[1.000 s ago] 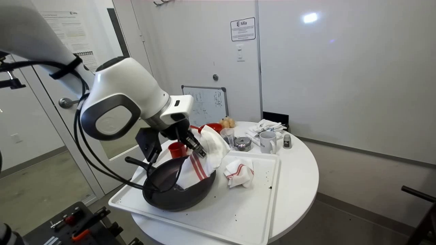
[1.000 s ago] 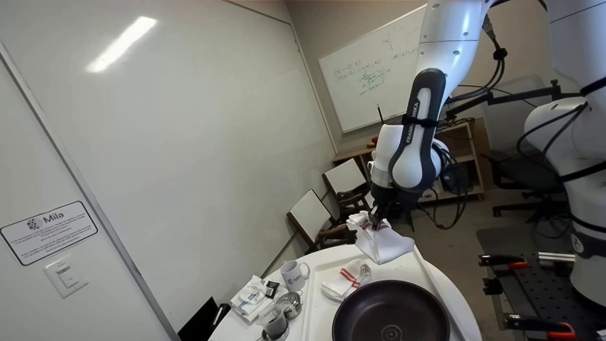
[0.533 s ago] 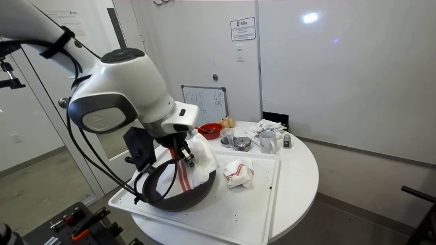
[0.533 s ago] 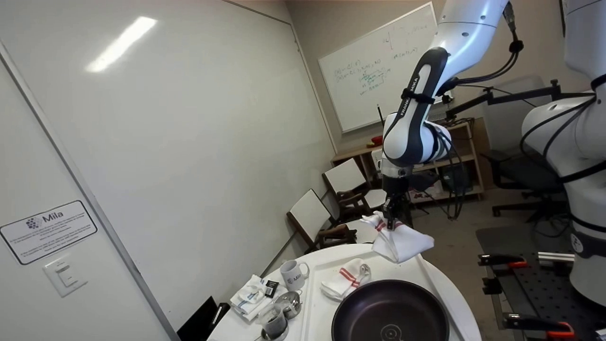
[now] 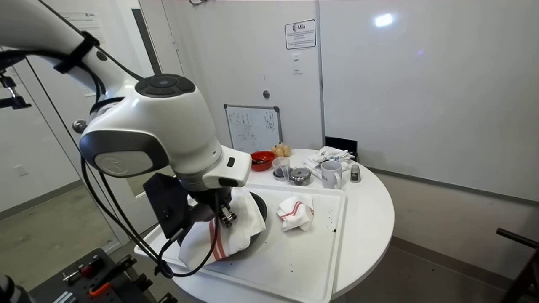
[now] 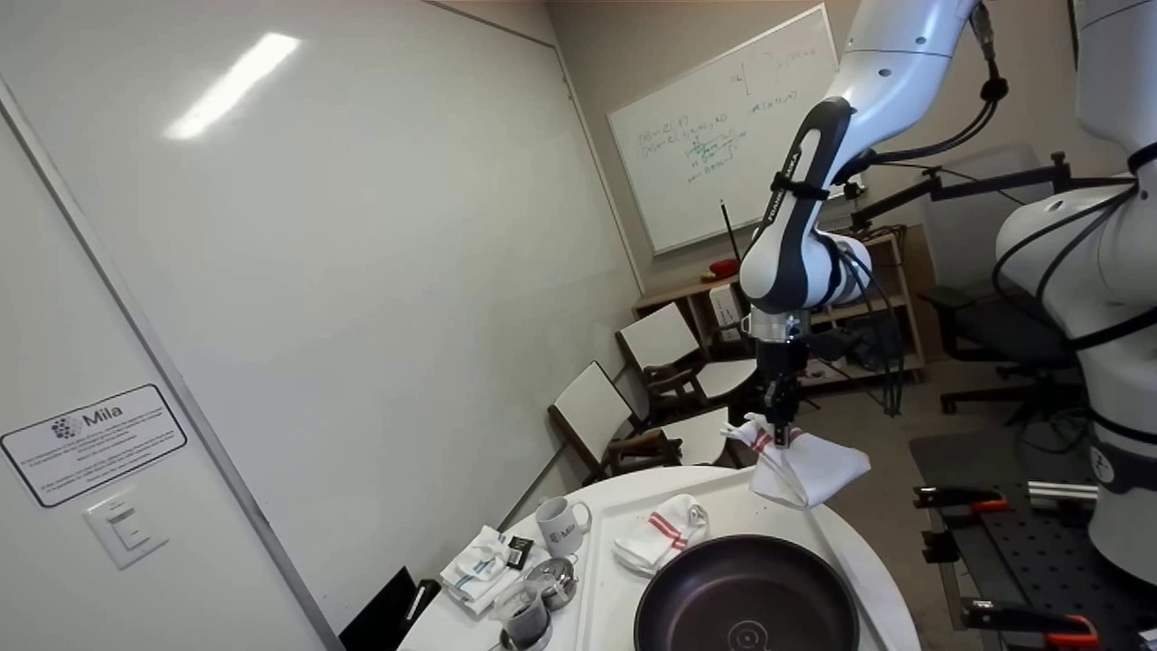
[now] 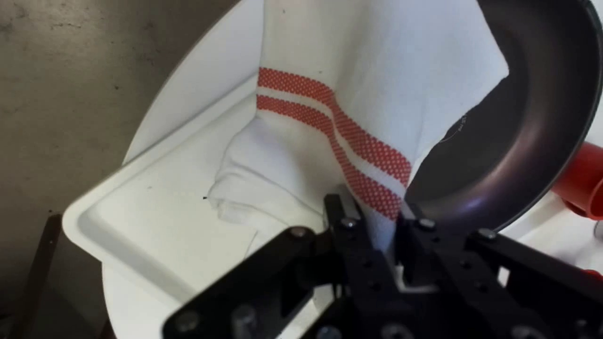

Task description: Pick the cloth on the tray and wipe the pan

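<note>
- Claw [image 7: 375,214] clamped on the cloth [image 7: 353,94]: jaws drawn together on a gathered fold, the striped part hanging loose beyond them
- Within the last second the pair have slid sideways, out towards the rim of the tray [image 5: 303,256]; whether they also sank is hard to tell
- In an exterior view the cloth dangles in mid-air, apart from the pan [image 6: 746,592], one corner stretching past the tray's edge; the overlap in the wrist view is, I judge, mere line of sight
- For the task: picking up looks done, but nothing can be getting wiped from there; the next move seems to be back over the pan, then down until it presses on the base
- Limp as it is, the cloth may fold under or drag, leaving only a small wad to do the rubbing
- Pan unmoved, and the smaller cloth [image 5: 297,213] likewise, lying crumpled near it on the tray
- Farther off on the table [image 5: 366,221] stand a red bowl [image 5: 263,162], a metal pot [image 5: 300,177] and a mug [image 5: 331,175], none of them shifted
</note>
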